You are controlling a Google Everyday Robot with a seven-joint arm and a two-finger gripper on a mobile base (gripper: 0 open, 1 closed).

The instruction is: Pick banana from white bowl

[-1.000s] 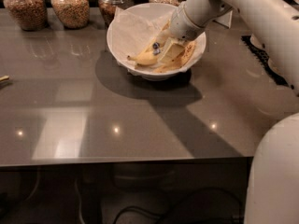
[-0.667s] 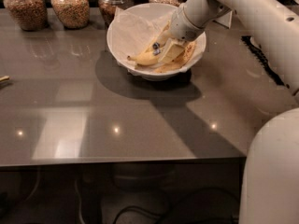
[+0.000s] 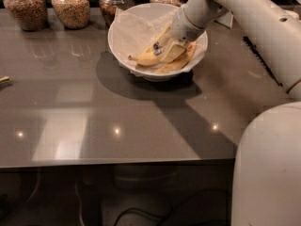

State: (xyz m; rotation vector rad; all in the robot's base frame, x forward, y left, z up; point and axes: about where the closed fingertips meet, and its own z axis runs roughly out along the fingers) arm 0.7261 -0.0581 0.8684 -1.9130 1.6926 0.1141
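Jars of brown grains [image 3: 70, 6], clear glass, stand along the back of the glossy grey desk [image 3: 70, 117]. In front of them sits the large round white bowl [image 3: 115, 44], lined with crinkled paper. The long yellow banana [image 3: 146, 58] lies inside it, blue sticker showing, beside a browner banana [image 3: 178, 65]. The white arm's gripper [image 3: 172, 50] reaches down from the right onto the yellow banana; whether it is clamped or spread cannot be told.

white bowl [image 3: 118, 44] on desk [image 3: 94, 121], rear centre | banana [image 3: 146, 59] in bowl | tool [image 3: 173, 51] in bowl, over banana | jars [image 3: 70, 6] in row behind bowl
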